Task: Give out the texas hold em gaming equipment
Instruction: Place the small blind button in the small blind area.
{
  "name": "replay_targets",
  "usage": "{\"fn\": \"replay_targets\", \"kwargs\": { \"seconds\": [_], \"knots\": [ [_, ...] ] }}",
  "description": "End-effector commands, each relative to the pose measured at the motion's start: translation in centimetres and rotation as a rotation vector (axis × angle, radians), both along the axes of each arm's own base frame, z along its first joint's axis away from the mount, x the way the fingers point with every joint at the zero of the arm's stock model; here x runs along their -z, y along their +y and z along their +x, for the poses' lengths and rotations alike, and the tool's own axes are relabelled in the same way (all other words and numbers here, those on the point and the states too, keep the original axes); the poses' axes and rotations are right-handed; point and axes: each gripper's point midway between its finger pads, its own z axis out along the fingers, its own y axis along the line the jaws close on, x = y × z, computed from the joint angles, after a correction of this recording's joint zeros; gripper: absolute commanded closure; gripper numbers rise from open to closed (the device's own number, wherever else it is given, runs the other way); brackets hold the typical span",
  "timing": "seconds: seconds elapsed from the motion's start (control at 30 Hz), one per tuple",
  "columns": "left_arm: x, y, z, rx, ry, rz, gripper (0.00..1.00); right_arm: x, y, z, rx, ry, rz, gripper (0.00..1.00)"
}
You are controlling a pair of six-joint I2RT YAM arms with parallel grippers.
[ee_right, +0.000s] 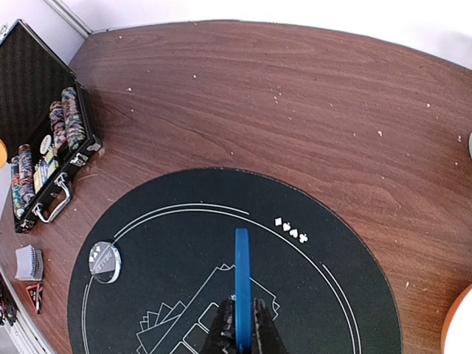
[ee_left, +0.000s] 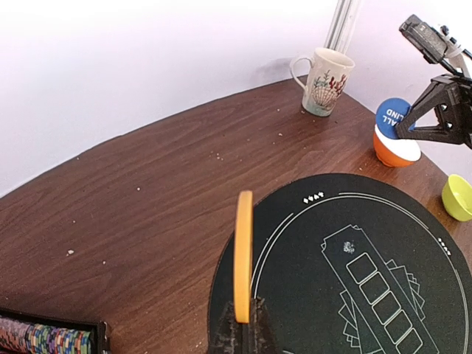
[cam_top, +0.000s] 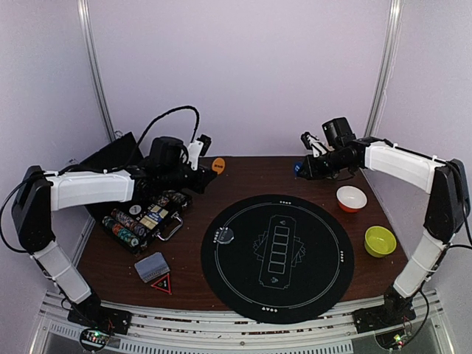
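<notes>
Top external: arms [cam_top: 88, 188] stretched forward, seemingly raised; left pincer [ee_left: 242, 328] clamps orange button [ee_left: 243, 254], right pincer [ee_right: 240, 328] blue button [ee_right: 242, 284].

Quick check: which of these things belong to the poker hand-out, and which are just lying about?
Job: orange button, blue button, clear button, chips, card deck.
Lying about: mug, orange bowl, green bowl.
</notes>
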Motion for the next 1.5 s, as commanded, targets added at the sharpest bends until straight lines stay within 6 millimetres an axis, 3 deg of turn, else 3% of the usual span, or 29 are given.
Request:
{"fn": "replay_targets", "kwargs": {
  "seconds": [0.0, 0.8, 1.13, 1.3, 1.47],
  "knots": [
    [-1.4, 0.7, -0.3, -0.022, -0.021, -0.041, 1.0, -1.4, -0.7, -0.5, 0.025, -0.003, 0.001, 1.0],
    [-0.5, 0.1, -0.2, 0.015, -0.012, -0.012, 1.0, 0.5, 0.0, -0.7, 0.001, 0.088, -0.005, 1.0],
    [-0.4, -2.1, -0.2, 0.127, -0.044, -0.017, 1.0, 0.7, -1.2, -1.0, 0.089, 0.103, -0.013, 1.0],
    [0.4, -2.6, -0.3, 0.16, -0.037, -0.001, 1.0, 0.8, -0.7, -1.1, 0.104, 0.127, 0.034, 1.0],
    [-0.2, -3.3, 0.0, 0.198, -0.091, -0.011, 1.0, 1.1, -0.3, -1.5, 0.148, 0.165, 0.096, 1.0]
  ]
}}
